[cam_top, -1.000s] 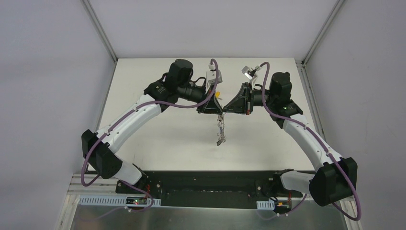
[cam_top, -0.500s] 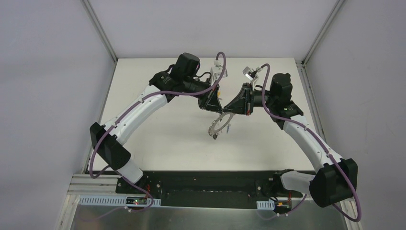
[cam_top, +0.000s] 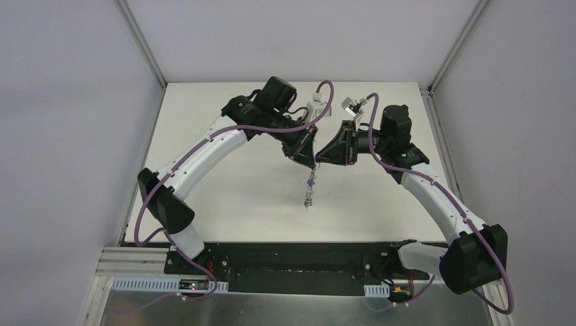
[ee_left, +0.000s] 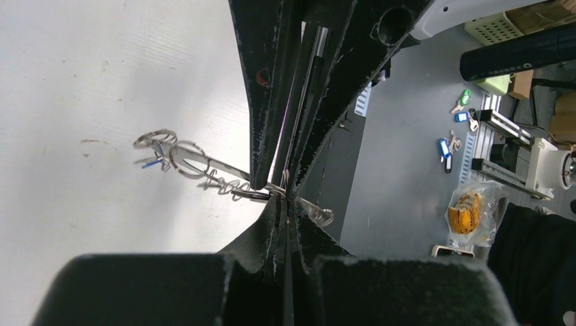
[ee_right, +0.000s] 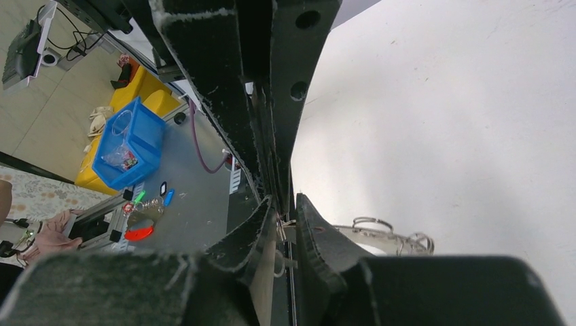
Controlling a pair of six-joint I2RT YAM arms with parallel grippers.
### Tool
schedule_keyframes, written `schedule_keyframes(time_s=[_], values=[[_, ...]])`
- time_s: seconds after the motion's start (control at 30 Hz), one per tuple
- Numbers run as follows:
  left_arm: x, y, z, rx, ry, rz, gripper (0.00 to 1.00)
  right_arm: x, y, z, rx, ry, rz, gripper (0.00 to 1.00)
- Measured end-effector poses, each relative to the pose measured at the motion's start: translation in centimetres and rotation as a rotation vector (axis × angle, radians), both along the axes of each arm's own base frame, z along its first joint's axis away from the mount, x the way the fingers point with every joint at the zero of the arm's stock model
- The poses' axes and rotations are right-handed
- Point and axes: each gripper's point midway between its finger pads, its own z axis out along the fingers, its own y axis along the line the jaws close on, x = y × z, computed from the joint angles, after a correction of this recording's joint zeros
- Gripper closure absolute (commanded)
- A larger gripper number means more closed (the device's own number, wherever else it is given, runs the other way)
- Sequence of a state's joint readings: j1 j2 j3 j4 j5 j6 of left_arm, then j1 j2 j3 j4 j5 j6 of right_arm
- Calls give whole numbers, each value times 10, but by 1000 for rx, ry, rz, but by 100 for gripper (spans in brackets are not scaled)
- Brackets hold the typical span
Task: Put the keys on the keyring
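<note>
Top external: catches both arms bent inward over the white bench (cam_top: pixel 224 183), with the left pincer (cam_top: pixel 312 161) and the right pincer (cam_top: pixel 320 160) meeting tip to tip above its middle. Finds the keyring (cam_top: pixel 310 189) hanging straight down from that meeting point, turned edge-on so that it reads as a thin grey line, with a blue key (cam_top: pixel 311 182) as a small speck partway along it. Cannot tell from here whether its lower end touches the bench. Left wrist: shows the left pincer clamped tight on the keyring's rim, jaws pressed together with only the metal between them, and the flat ring running off to the left over the bench. Picks out wire loops (ee_left: pixel 189 159) strung along the ring's edge, with the blue key dangling among the farthest of them. Right wrist: gives the right pincer's jaws standing a little apart, with a narrow gap between them and the left pincer's fingers coming down from above to meet their tips. Spots a small bit of metal right at those tips, but cannot tell whether it is pinched or merely lies beside the pads. Places the keyring just past the right-hand finger, well above the bench.
</note>
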State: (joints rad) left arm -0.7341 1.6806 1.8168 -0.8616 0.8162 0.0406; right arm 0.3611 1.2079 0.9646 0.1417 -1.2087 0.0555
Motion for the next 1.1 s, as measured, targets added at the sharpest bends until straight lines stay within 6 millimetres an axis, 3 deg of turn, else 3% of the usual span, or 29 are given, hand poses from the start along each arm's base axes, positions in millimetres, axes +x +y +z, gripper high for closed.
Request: schedule_keyframes(time_s=[0.57, 1.1], values=[[1, 2, -2, 16, 1, 9, 100, -3, -1, -12, -18, -7, 9, 70], [-1, 0, -1, 13, 0, 3, 100, -10, -2, -12, -13, -4, 32, 80]])
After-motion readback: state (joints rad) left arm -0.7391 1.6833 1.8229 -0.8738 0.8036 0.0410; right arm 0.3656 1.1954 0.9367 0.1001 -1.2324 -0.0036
